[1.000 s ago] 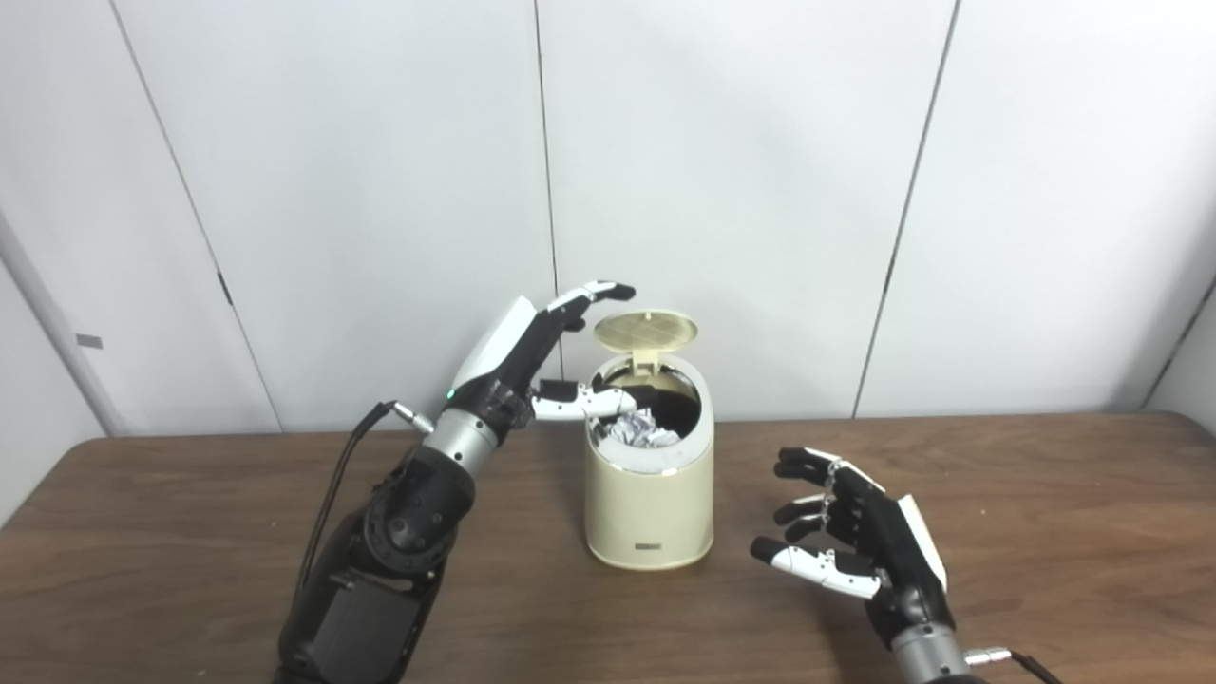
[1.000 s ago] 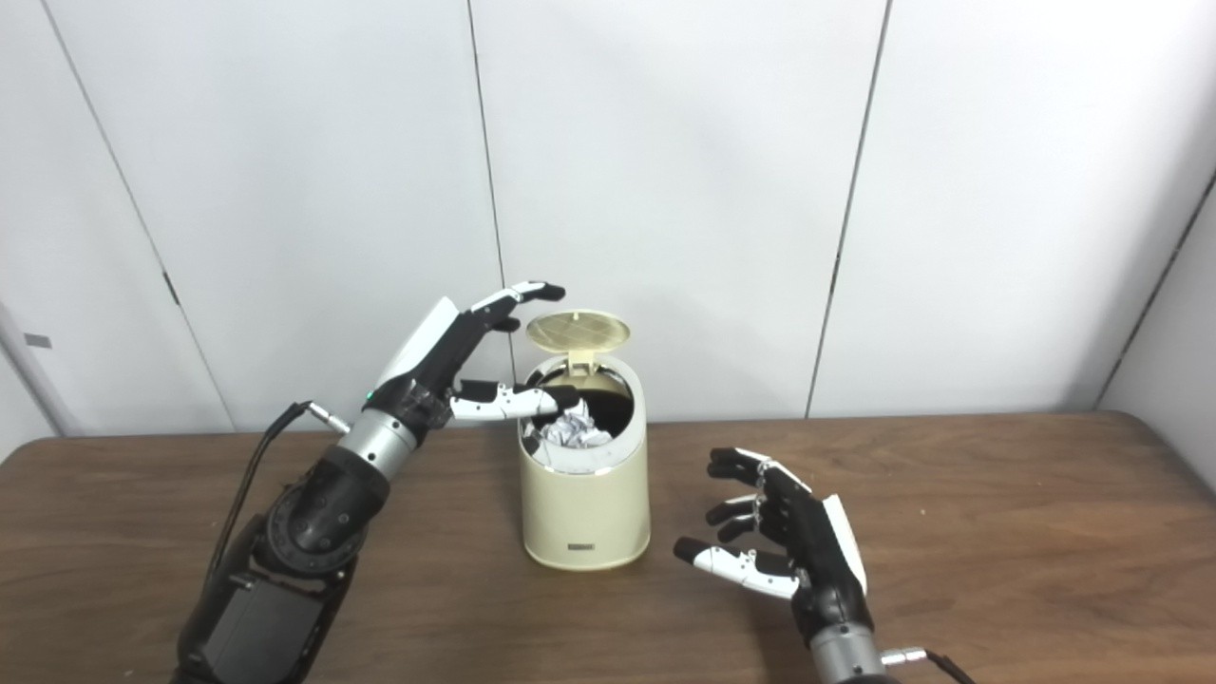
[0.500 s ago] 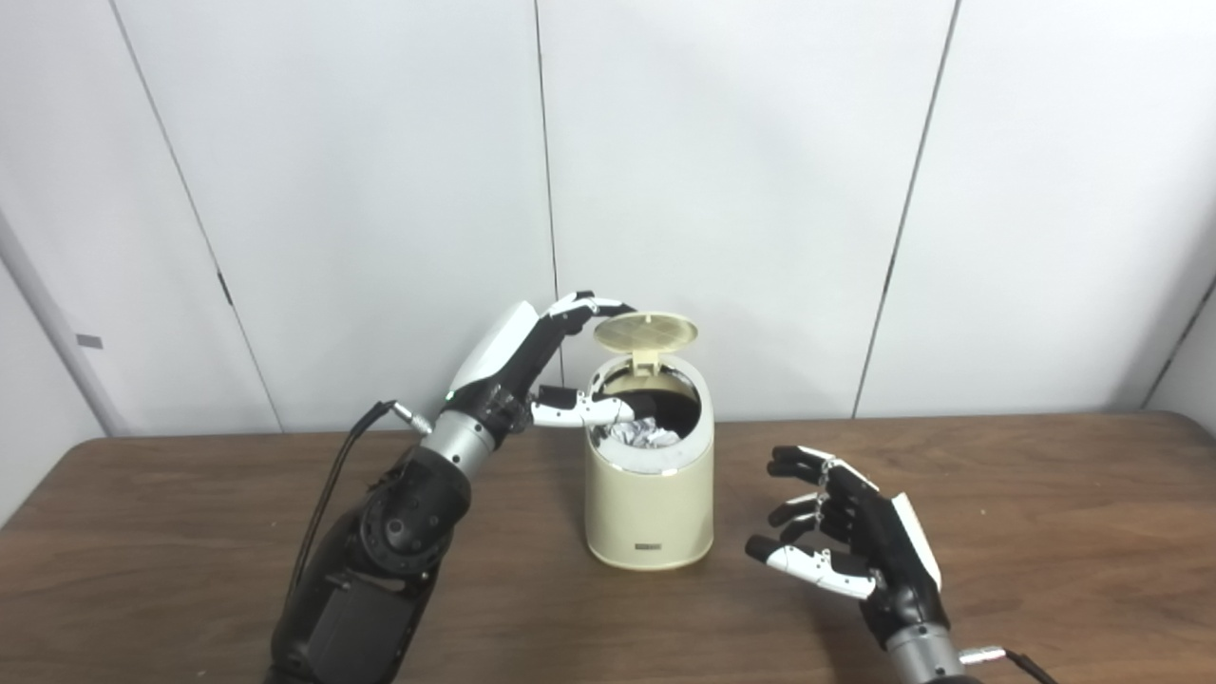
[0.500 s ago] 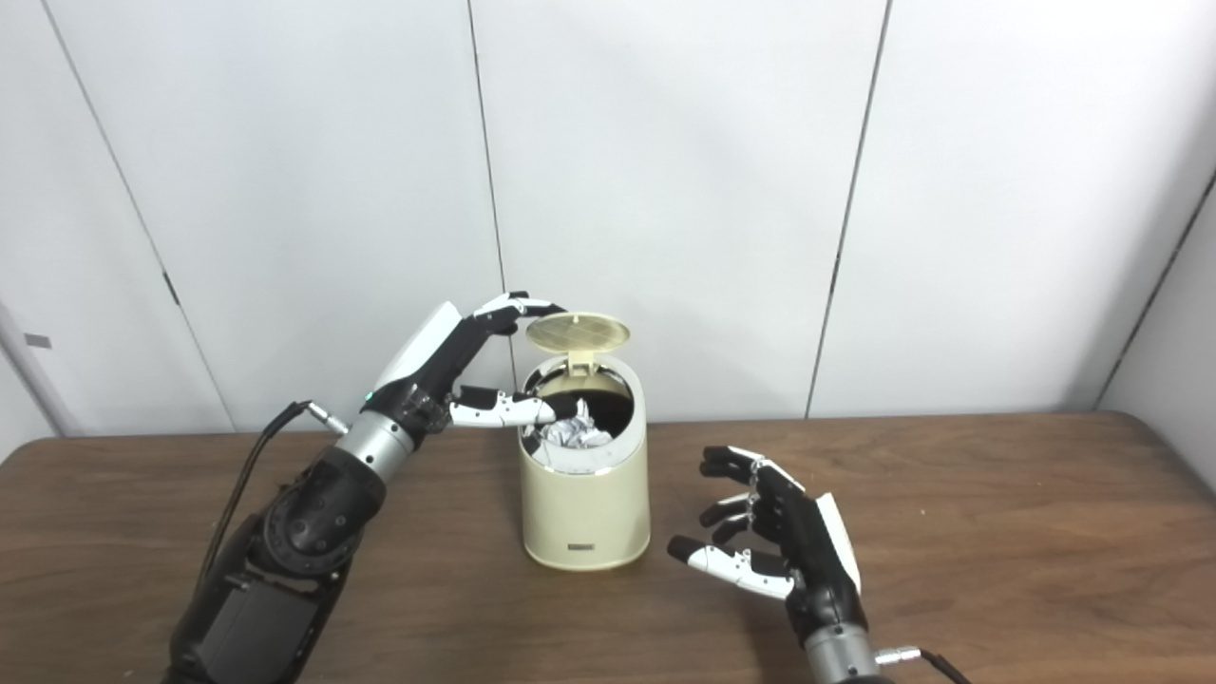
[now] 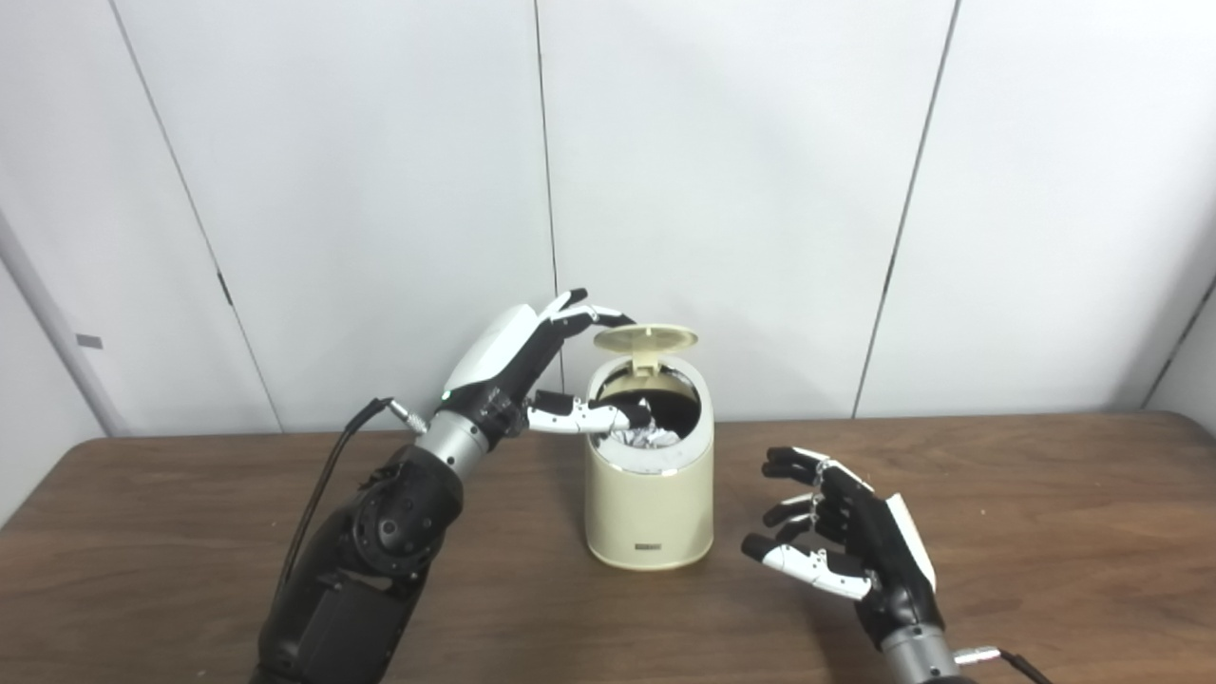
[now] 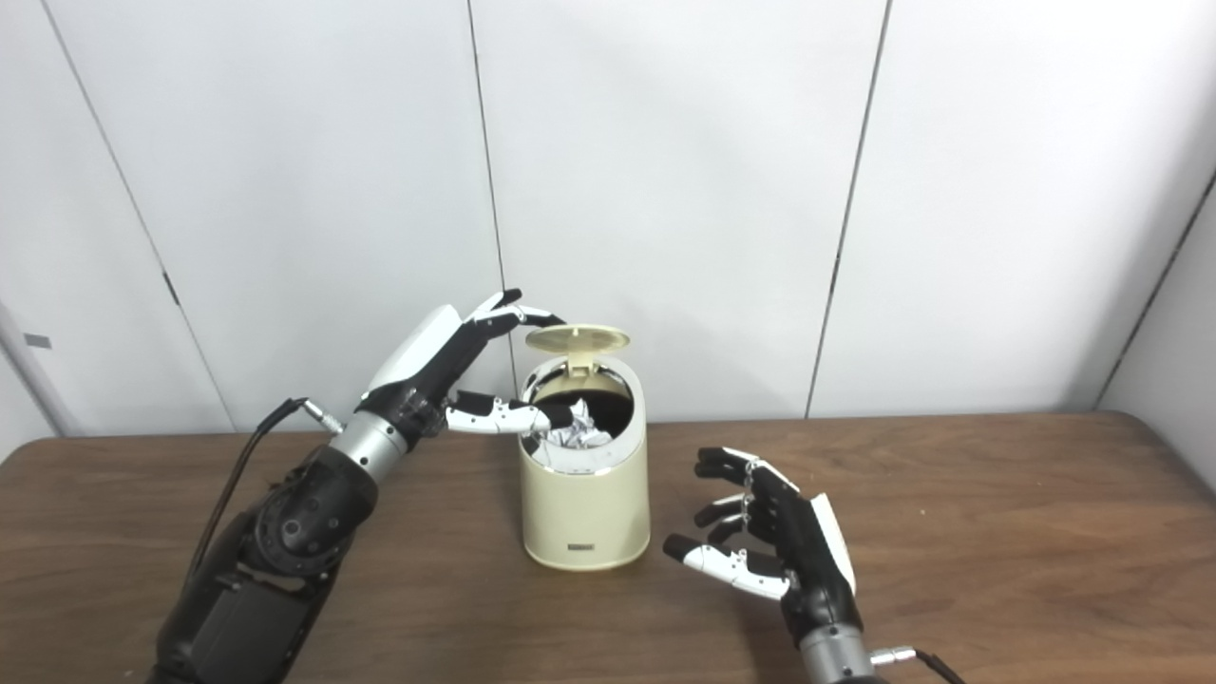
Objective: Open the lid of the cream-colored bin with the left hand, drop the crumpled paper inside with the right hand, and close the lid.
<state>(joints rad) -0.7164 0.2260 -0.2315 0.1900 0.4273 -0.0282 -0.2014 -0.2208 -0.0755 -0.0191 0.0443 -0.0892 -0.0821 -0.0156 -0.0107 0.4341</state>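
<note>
On the wooden table stood the cream bin, crumpled paper inside. My left hand touched its raised lid, fingers spread; my right hand hovered beside it, loosely curled, holding nothing.

left robot hand touching lid; crumpled paper in bin

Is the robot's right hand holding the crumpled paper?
No, the right hand is open and holds nothing beside the bin, and the crumpled paper lies inside it.
</note>
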